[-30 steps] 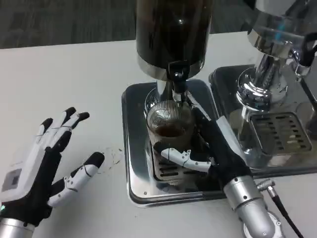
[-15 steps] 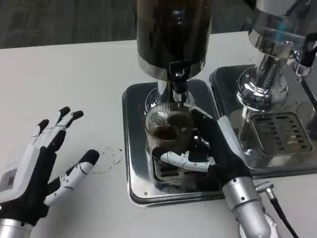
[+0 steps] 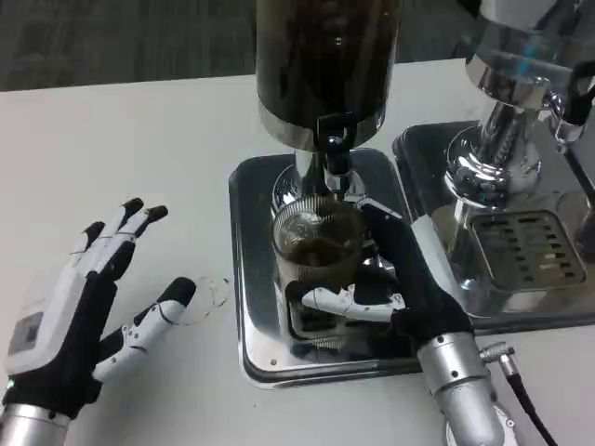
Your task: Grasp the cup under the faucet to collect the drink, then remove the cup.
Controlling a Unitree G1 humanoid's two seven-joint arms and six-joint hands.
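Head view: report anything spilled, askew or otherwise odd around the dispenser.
Nothing is spilled in the steel drip tray. The ribbed clear glass cup, upright under the black faucet, holds dark drink. One oddity: a faint ring-shaped mark on the white table, beside the left hand.

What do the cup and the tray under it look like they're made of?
The cup in the right robot hand looks like clear ribbed glass or plastic: the dark drink shows through its wall. The tray looks like polished metal, probably stainless steel, judging by its mirror-like reflections.
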